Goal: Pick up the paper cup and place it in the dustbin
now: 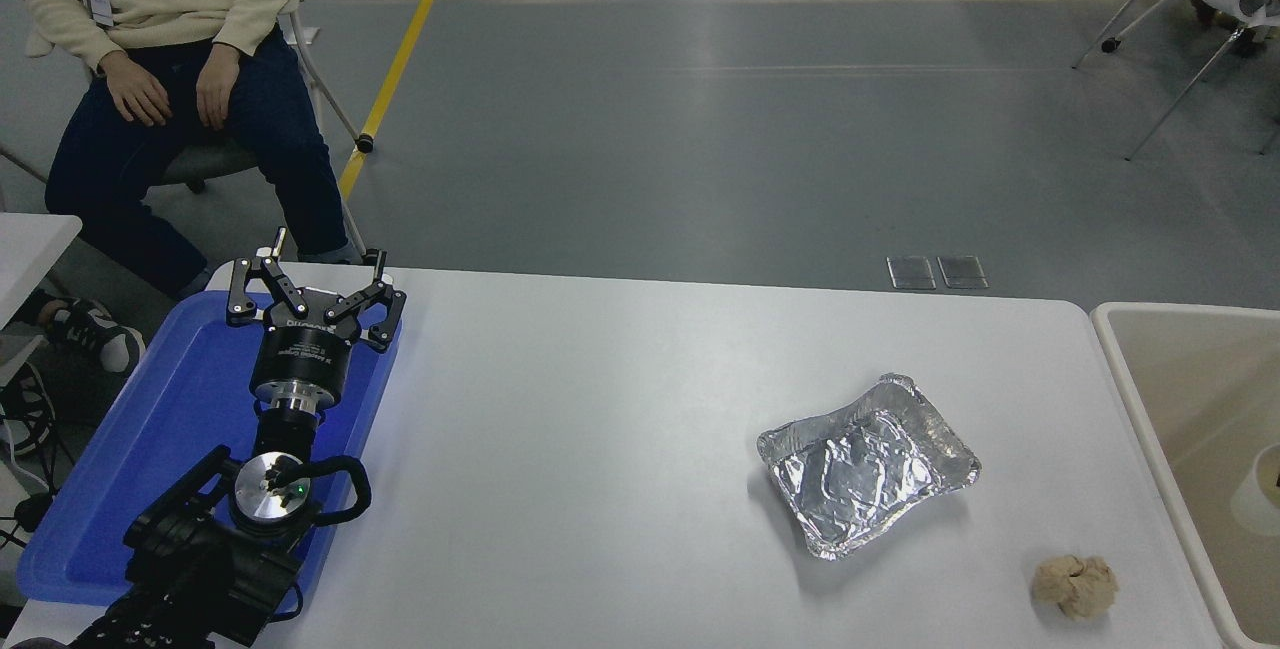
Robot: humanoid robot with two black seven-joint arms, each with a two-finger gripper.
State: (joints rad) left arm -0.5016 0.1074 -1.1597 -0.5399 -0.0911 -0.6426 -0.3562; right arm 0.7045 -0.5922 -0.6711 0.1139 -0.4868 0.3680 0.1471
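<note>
White table (600, 409); paper cup (1262, 491) inside dustbin (1125, 369) (light, crushable, best pinched at rim); left gripper (312, 281) splayed, empty.

Plenty of open table (600, 449) through the middle for me. Only the foil tray (868, 464) and paper ball (1075, 586) sit near the right edge, beside the dustbin (1140, 409), and my left arm sits over the blue tray (150, 429) at the left edge.
</note>
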